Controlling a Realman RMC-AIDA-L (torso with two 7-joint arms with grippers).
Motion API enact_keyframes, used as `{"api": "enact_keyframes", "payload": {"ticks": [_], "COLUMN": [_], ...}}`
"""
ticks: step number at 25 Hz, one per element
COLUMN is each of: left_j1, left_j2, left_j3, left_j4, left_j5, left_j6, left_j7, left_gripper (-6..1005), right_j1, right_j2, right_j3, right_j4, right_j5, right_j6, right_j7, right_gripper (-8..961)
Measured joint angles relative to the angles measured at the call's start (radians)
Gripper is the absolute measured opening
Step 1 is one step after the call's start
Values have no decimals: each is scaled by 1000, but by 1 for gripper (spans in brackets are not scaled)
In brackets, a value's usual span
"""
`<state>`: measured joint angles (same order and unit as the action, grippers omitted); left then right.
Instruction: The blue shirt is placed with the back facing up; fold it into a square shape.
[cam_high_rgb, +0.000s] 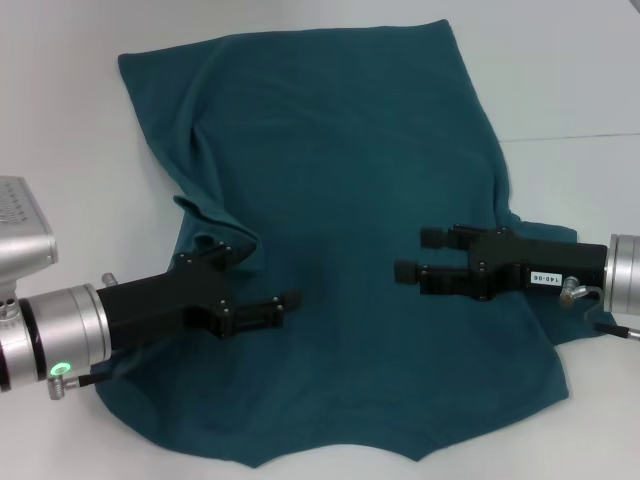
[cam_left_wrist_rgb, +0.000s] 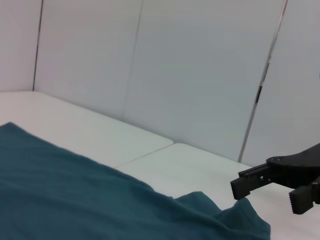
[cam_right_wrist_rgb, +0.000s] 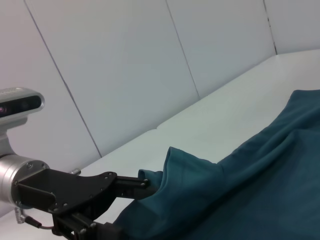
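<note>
The blue shirt (cam_high_rgb: 340, 200) lies plain side up on the white table, rumpled and partly folded in along its left side. My left gripper (cam_high_rgb: 270, 273) is low over the shirt's near left part with its fingers apart. A raised fold of cloth (cam_high_rgb: 215, 215) rests against its far finger. My right gripper (cam_high_rgb: 420, 255) is open and empty, low over the shirt's right middle and pointing toward the left one. The right gripper also shows in the left wrist view (cam_left_wrist_rgb: 272, 196), above the shirt (cam_left_wrist_rgb: 75, 195). The left gripper shows in the right wrist view (cam_right_wrist_rgb: 115, 205), next to a lifted peak of the shirt (cam_right_wrist_rgb: 190, 165).
The white table (cam_high_rgb: 580, 80) runs around the shirt, with a seam line at the right (cam_high_rgb: 575, 137). White wall panels (cam_left_wrist_rgb: 200, 75) stand behind it. The shirt's neckline lies at the near side.
</note>
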<state>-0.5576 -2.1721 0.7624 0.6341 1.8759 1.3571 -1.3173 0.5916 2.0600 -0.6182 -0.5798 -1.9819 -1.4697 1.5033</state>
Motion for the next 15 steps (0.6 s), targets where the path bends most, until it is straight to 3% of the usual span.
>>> {"api": "enact_keyframes", "payload": {"ticks": [8, 15], "left_j1": [5, 7], "left_j2": [-3, -2], "left_j3": [0, 0], "left_j4": [-30, -38], "left_j5": [-27, -28], "left_j6": [-24, -83], "left_j7": [146, 164], "left_gripper": [909, 909], "right_j1": [1, 1], "right_j2": [0, -1], "right_j3": [0, 0], "right_j4": [0, 0], "right_j5": [5, 7], "right_j6": [0, 0], "right_j7": [0, 0], "right_gripper": [900, 900]}}
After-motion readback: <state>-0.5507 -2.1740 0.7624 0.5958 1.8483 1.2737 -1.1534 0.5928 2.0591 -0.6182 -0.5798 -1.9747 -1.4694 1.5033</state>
